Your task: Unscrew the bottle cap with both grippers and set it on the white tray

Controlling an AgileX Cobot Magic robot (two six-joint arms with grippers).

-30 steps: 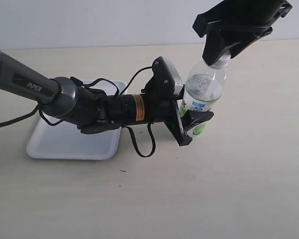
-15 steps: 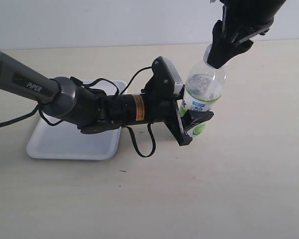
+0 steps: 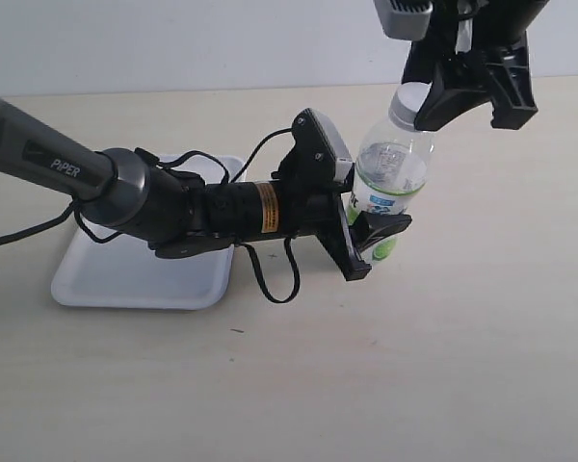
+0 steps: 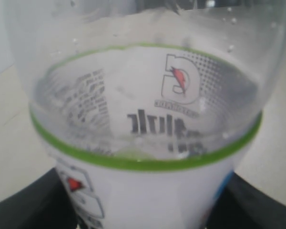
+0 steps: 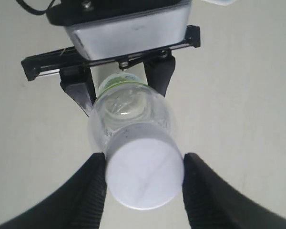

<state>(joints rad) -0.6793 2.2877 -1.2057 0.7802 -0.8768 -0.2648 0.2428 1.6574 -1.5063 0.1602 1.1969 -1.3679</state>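
Item: the bottle cap (image 5: 143, 176), white, seated on the neck of the bottle (image 3: 393, 178); not yet off. Position: at the top of the bottle, which stands near upright with its long axis rising from the table (image 3: 414, 366) and leaning slightly toward the right arm; whether its base rests on the table cannot be told. Left gripper (image 3: 378, 246): clenched on the labelled lower body of the bottle, coming in from the side, one finger on each flank. Right gripper (image 5: 143, 161): above, pointing down along the bottle's axis, with the cap directly between its two fingers. In the right wrist view each finger looks to meet the cap's edge, but in the exterior view the cap shows to one side of the claw, so whether it is gripping or merely flanking cannot be told. Nearer arm to the cap: the right. The white tray (image 3: 87, 279): flat on the table, well apart from the cap, under the left arm, which crosses over its far half. Surface: pale, matt table. Room: plain light wall (image 3: 173, 38) behind.
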